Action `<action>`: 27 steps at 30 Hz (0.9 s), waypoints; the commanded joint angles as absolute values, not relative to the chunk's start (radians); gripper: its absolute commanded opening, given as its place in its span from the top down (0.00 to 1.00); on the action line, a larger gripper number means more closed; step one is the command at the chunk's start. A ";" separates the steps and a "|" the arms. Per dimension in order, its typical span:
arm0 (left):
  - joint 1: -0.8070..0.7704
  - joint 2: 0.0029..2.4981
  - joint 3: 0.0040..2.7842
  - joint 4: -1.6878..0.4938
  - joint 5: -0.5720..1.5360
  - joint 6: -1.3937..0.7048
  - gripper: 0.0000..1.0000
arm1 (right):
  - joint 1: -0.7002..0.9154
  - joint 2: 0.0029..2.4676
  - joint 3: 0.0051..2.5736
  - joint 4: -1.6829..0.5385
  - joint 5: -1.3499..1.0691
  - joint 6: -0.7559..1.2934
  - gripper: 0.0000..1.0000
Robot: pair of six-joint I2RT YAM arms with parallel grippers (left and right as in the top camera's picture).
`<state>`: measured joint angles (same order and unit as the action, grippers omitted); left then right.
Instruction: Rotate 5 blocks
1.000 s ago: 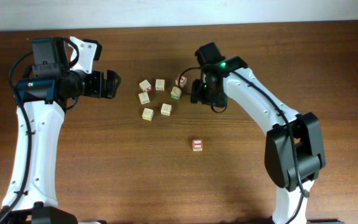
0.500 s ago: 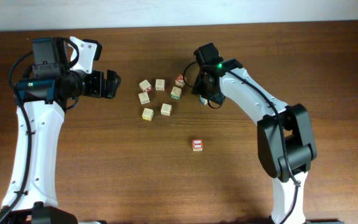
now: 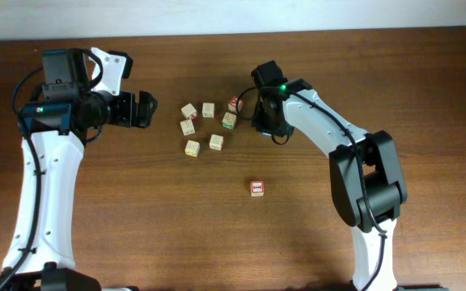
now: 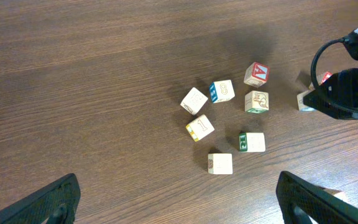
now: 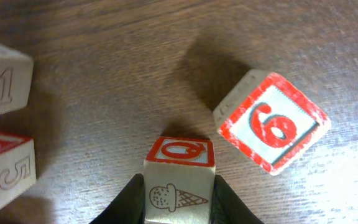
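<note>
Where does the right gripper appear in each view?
Overhead: right gripper upper middle, just right of the cubes.
Left wrist: right gripper at the right edge, dark, right of the cubes.
Right wrist: right gripper bottom centre, around the ice-cream cube.
Shared landmark: the cubes.

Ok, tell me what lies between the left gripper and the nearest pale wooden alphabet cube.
Nothing. In the overhead view, only bare brown wooden table separates the left gripper from the nearest pale wooden cube.
</note>
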<state>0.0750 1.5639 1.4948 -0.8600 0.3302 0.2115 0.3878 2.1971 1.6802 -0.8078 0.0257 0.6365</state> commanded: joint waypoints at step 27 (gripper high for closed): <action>0.075 1.570 1.517 -0.859 0.345 0.202 0.01 | 0.414 1.905 1.773 -1.500 -0.197 0.218 0.78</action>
